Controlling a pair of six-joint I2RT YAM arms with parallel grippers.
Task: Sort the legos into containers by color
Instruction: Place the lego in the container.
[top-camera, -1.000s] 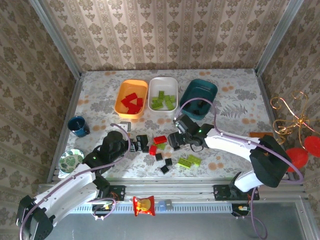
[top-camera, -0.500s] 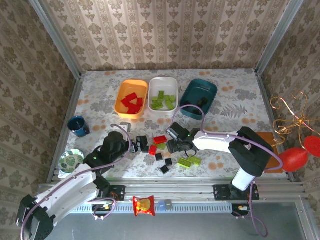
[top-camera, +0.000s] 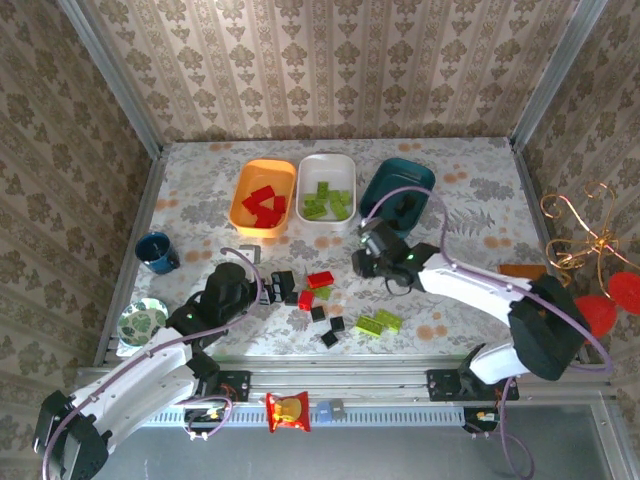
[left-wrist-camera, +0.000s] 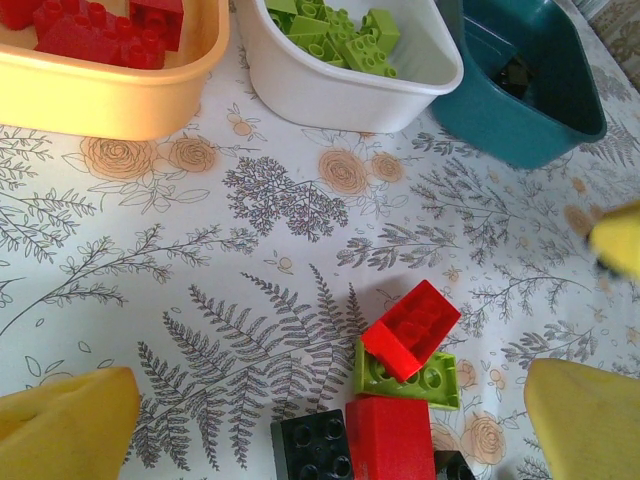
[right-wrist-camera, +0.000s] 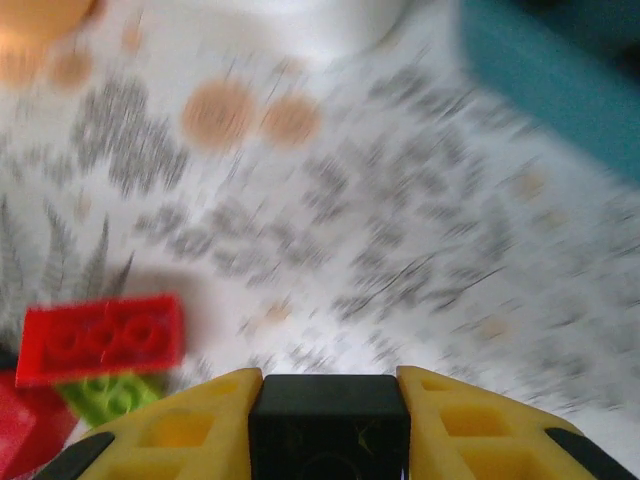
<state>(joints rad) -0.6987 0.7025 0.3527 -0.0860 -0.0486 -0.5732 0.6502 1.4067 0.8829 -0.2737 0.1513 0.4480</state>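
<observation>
Grip check, right wrist view: black brick (right-wrist-camera: 328, 425) pinched between the right gripper's (top-camera: 368, 258) yellow fingers (right-wrist-camera: 170, 430); from the top I can't make it out. Left wrist view: left gripper (top-camera: 272, 290) spread wide over the loose pile, red brick (left-wrist-camera: 410, 328) leaning on a green brick (left-wrist-camera: 428, 380). In the last half second the right gripper has left the pile and moved toward the teal tray (top-camera: 378, 195). Reds lie in the orange tray (top-camera: 242, 192), greens in the white tray (top-camera: 304, 178).
</observation>
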